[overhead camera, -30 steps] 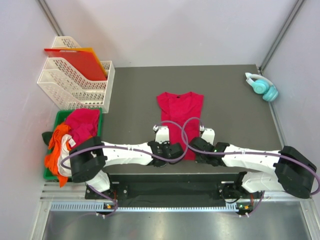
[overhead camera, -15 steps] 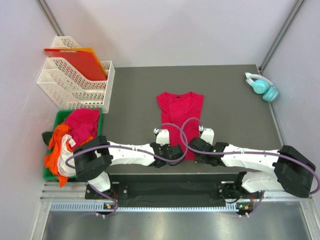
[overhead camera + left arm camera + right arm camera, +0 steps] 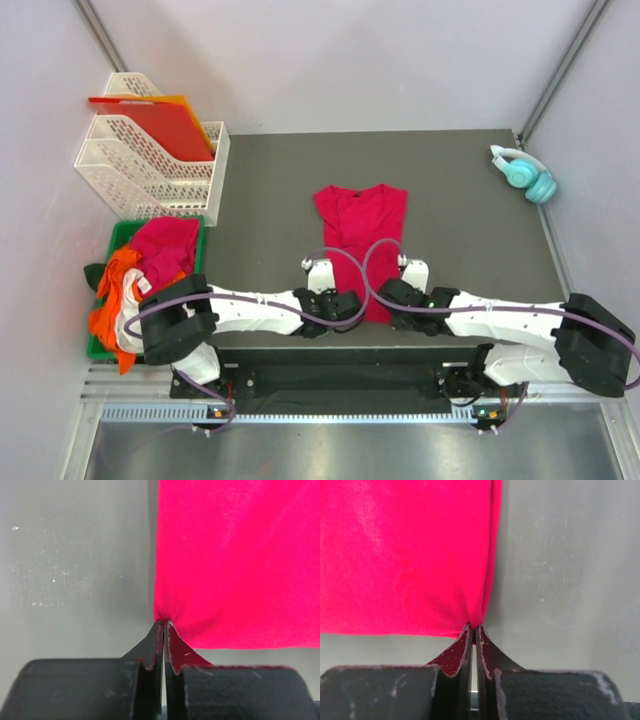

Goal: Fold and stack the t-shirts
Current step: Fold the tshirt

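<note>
Right now I have both grippers down at the near hem of the crimson t-shirt point(image 3: 360, 225), which lies flat on the dark counter point(image 3: 270, 180) roughly in the middle, neck pointing away from the arm bases and sleeves folded in so it reads as a narrow panel. On the left wrist view, the left gripper point(image 3: 164, 622) has its fingers pressed together on the near left corner of the shirt, with the cloth puckered into a small point right at the tips. On the right wrist view, the right gripper point(image 3: 474, 626) is clamped the same way on the near right corner, where the side edge shows a doubled fold running away from me. From above, both arms reach inward from either side and their wrists cover the shirt's near corners, so I cannot see the pinch itself there. The other t-shirts point(image 3: 150, 265), a pinkish-red one over orange and white cloth, sit heaped in the green bin point(image 3: 196, 222) at the counter's left edge, well apart from the crimson one. Behind the bin stand white mesh file trays point(image 3: 150, 170) with a red-orange sheet point(image 3: 170, 125), and teal headphones point(image 3: 525, 172) lie at the far right corner.
</note>
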`<action>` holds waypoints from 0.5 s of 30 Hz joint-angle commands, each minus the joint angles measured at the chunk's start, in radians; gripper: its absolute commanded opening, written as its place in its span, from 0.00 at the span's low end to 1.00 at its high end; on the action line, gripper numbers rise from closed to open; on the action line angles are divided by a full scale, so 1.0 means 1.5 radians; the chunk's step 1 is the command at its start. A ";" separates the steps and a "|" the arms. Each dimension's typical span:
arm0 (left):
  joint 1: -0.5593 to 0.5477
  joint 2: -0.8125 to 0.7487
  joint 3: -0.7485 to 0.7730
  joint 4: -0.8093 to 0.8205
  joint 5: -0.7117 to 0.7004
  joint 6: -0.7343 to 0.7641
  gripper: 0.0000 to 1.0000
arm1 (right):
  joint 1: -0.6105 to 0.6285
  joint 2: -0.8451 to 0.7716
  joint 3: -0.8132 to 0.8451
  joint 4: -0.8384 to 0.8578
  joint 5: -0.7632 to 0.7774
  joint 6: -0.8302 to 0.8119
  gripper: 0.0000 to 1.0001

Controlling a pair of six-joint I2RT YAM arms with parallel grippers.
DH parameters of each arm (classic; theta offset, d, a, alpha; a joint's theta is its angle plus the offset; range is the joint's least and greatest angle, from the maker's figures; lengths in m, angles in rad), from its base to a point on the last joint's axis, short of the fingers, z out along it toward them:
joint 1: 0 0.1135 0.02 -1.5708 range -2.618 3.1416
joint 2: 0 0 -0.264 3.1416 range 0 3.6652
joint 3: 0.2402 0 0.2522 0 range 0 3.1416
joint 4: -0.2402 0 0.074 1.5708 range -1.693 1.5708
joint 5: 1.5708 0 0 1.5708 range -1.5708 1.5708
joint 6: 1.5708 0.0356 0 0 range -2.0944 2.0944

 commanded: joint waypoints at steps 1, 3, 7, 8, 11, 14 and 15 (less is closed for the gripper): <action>-0.047 0.004 -0.009 -0.013 0.042 -0.029 0.00 | 0.029 -0.044 -0.013 -0.060 -0.001 0.024 0.00; -0.081 0.009 0.018 -0.070 -0.003 -0.029 0.00 | 0.052 -0.074 -0.011 -0.086 0.020 0.035 0.00; -0.155 0.028 0.076 -0.153 -0.041 -0.059 0.00 | 0.080 -0.109 -0.007 -0.118 0.033 0.060 0.00; -0.159 0.028 0.079 -0.162 -0.045 -0.064 0.00 | 0.082 -0.112 -0.006 -0.130 0.039 0.061 0.00; -0.167 0.008 0.082 -0.186 -0.058 -0.077 0.00 | 0.082 -0.121 0.015 -0.151 0.061 0.054 0.00; -0.167 -0.015 0.100 -0.219 -0.091 -0.080 0.00 | 0.081 -0.121 0.058 -0.168 0.089 0.033 0.00; -0.167 -0.021 0.115 -0.233 -0.111 -0.076 0.00 | 0.082 -0.117 0.082 -0.172 0.095 0.027 0.00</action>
